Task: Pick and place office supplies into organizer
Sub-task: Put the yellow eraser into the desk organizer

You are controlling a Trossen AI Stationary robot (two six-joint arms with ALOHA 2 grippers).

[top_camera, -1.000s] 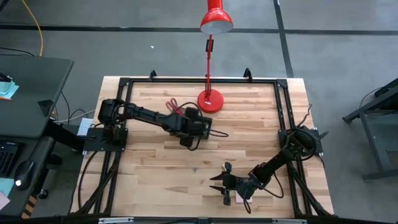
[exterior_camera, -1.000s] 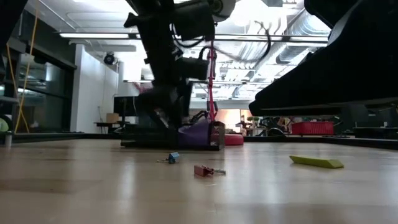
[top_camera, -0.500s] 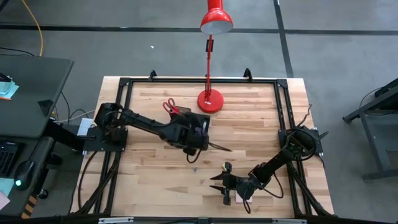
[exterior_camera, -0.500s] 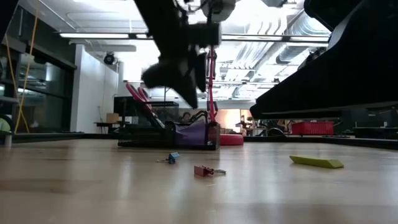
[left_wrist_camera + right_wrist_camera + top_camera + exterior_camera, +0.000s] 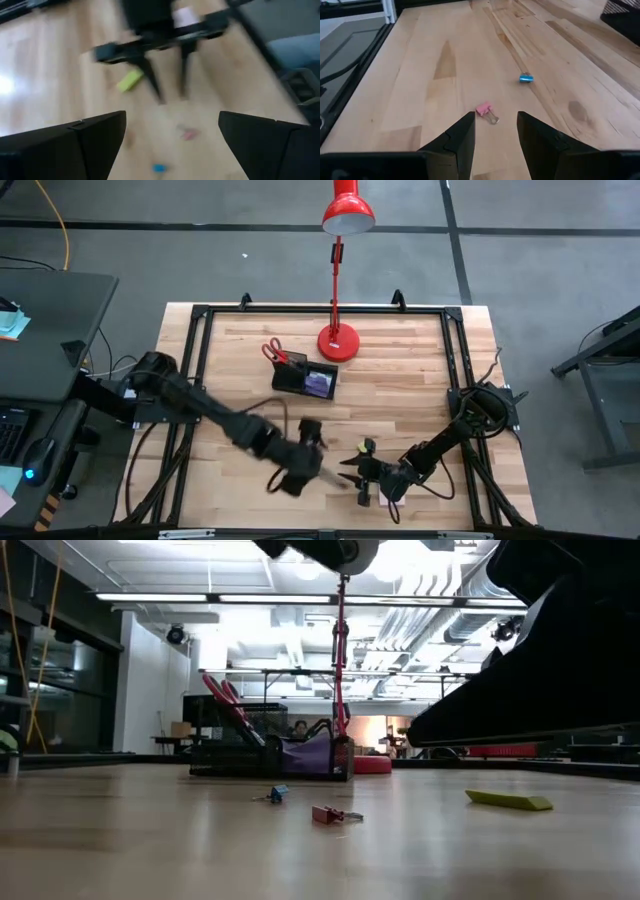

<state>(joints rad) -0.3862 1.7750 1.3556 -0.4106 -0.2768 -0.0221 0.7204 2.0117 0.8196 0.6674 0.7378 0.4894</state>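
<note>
Two arms over the table's front, left raised, right low: left tool wide open, empty; right tool part-open, empty.

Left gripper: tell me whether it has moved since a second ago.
Yes. In the high view the left gripper has swung away from the organizer toward the table's near edge, beside the right gripper.

Bright overhead light; left wrist view motion-blurred, ceiling fixtures glare.
</note>
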